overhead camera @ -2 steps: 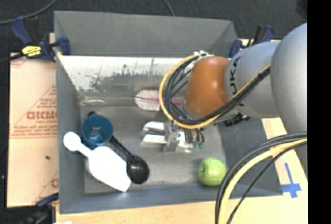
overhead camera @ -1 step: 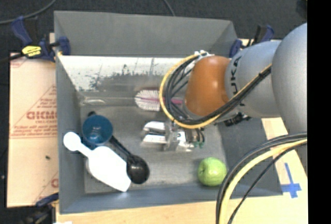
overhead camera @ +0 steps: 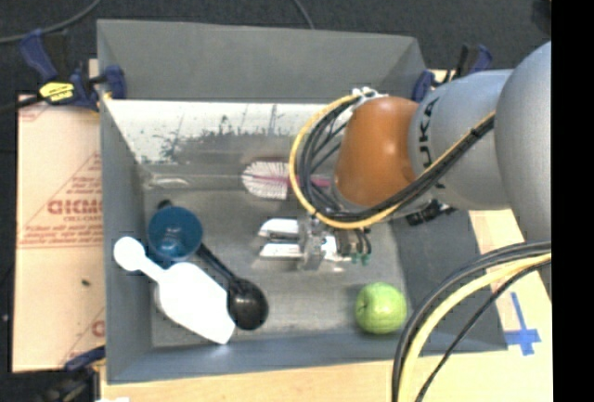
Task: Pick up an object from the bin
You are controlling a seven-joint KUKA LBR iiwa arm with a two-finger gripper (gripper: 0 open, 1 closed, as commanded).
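Broadly: the arm [overhead camera: 483, 140] comes in from the right over the bin [overhead camera: 125, 205], its wrist under an orange cover [overhead camera: 373, 149] ringed by looped cables [overhead camera: 311, 163].

Bin contents, five loose things, none heaped:
- White scoop [overhead camera: 190, 298], front left, lying flat, round handle end toward the left wall.
- Black ladle [overhead camera: 243, 304], bowl just beside the scoop's wide end, handle running up and left.
- Blue round cup [overhead camera: 174, 233], at the ladle's handle end; cannot tell whether the two are joined.
- Brush [overhead camera: 267, 179] with pink and white bristles, near the back wall, centre.
- Green apple [overhead camera: 380, 309], front right, upright, by itself.

Gripper [overhead camera: 269, 239]: low over the middle of the bin floor, fingers [overhead camera: 277, 228] pointing left and spread apart, bare grey floor between them. Nothing gripped.

Relative position: the brush lies just behind the fingers, nearest of all, not touching. The ladle bowl is in front and to the left, near. The apple is in front and to the right, beyond the wrist. The scoop and cup sit well apart to the left.
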